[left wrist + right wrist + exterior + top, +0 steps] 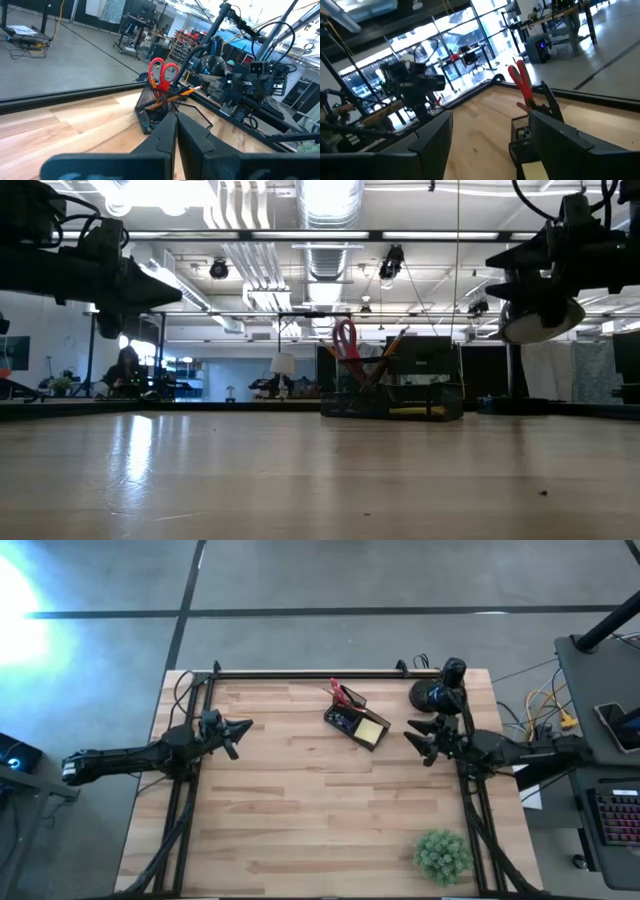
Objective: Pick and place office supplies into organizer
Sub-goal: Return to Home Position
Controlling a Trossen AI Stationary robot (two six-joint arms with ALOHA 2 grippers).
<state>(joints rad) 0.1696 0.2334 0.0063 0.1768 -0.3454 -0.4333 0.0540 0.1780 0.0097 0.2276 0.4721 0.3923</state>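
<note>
The black organizer [357, 720] stands on the far middle of the wooden table. Red-handled scissors [162, 72] and thin pens [392, 342] stick up from its taller section. A yellow sticky-note pad [370, 731] lies in a lower compartment. My left gripper [245, 727] hovers shut above the table's left side and points toward the organizer. My right gripper [413, 738] hovers open just right of the organizer. In the right wrist view the scissors [522, 82] and the pad [540, 170] show past its spread fingers [435, 132], and nothing is between them.
A round black desk lamp [437, 692] sits at the far right of the table, behind my right gripper. A green plant [441, 854] stands near the front right corner. Bare wood [320, 810] spreads across the middle and near part of the table.
</note>
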